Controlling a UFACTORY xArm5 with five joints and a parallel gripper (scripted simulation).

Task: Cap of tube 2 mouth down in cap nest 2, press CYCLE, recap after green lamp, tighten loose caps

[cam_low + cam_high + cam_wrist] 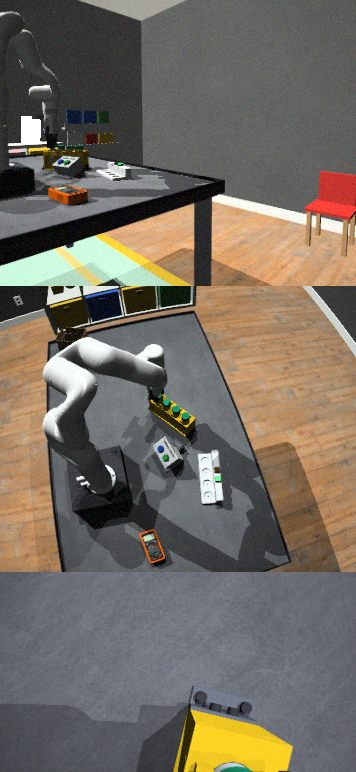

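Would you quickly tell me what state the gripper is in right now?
Gripper: partly open, holding nothing, poised at the end cap.

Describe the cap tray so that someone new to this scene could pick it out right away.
Start at the yellow tube block with four green caps in the middle of the dark table. Toward the near edge from it sits the grey key housing, and beside that lies the cap tray. It is the only white, flat, oblong piece, with a row of round nests and a lit green lamp.
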